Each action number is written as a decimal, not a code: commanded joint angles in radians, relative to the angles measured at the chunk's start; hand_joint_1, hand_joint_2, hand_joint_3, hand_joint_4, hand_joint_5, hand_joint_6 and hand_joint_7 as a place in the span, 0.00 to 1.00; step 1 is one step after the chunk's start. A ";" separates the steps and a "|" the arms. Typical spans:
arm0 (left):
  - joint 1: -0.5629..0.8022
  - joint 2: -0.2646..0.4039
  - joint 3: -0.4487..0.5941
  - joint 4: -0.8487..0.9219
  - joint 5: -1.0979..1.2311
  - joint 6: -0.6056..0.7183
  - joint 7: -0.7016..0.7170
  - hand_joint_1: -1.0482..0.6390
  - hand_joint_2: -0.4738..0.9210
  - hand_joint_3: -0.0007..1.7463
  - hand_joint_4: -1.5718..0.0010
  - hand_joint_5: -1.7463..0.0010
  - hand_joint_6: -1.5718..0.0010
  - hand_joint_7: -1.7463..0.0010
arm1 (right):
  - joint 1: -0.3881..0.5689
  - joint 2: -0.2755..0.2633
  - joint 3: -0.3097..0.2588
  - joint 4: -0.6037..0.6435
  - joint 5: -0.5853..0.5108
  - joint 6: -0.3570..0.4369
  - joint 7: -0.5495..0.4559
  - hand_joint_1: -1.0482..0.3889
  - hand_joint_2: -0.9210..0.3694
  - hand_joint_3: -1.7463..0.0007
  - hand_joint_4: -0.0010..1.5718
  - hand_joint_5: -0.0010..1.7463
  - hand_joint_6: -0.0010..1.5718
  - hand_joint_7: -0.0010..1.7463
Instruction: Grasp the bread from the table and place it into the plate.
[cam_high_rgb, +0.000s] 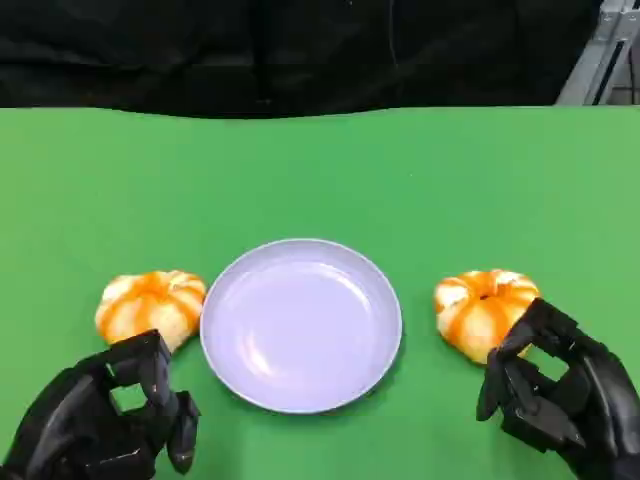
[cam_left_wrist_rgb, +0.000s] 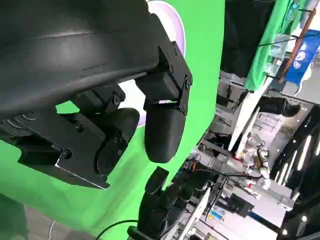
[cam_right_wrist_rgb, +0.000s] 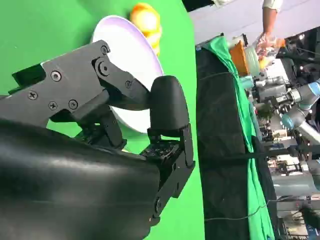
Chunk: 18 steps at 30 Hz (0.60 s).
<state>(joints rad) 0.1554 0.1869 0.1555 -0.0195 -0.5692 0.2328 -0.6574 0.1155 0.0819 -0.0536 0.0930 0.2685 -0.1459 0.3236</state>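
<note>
Right now your right hand (cam_high_rgb: 560, 395) sits just beside the right bread (cam_high_rgb: 486, 311), fingers curled but holding nothing, and your left hand (cam_high_rgb: 110, 415) hovers the same way near the left bread (cam_high_rgb: 150, 307), so watch that a low approach doesn't shove either roll across the green table (cam_high_rgb: 320, 170) instead of cupping it. Both rolls lie on the cloth on either side of the empty plate (cam_high_rgb: 300, 325), whose raised rim could catch a roll carried too low. Nothing else stands between hands and plate.
</note>
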 joint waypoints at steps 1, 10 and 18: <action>0.010 0.011 0.005 -0.006 0.008 0.003 0.008 0.66 0.78 0.80 0.41 0.00 0.51 0.00 | 0.000 -0.009 -0.002 -0.005 0.007 -0.002 -0.004 0.64 0.19 0.45 0.53 1.00 0.41 0.94; 0.010 0.011 0.006 -0.012 0.006 0.007 0.011 0.66 0.78 0.79 0.41 0.00 0.51 0.00 | 0.001 -0.008 -0.001 -0.006 0.006 -0.008 -0.003 0.64 0.19 0.44 0.53 1.00 0.41 0.94; 0.011 0.000 0.012 -0.016 0.012 -0.005 0.030 0.67 0.76 0.77 0.48 0.00 0.56 0.02 | 0.000 -0.010 -0.001 -0.005 0.001 -0.008 -0.007 0.63 0.19 0.45 0.53 1.00 0.41 0.94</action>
<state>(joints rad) 0.1555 0.1862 0.1557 -0.0200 -0.5683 0.2336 -0.6547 0.1156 0.0818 -0.0522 0.0928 0.2641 -0.1456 0.3196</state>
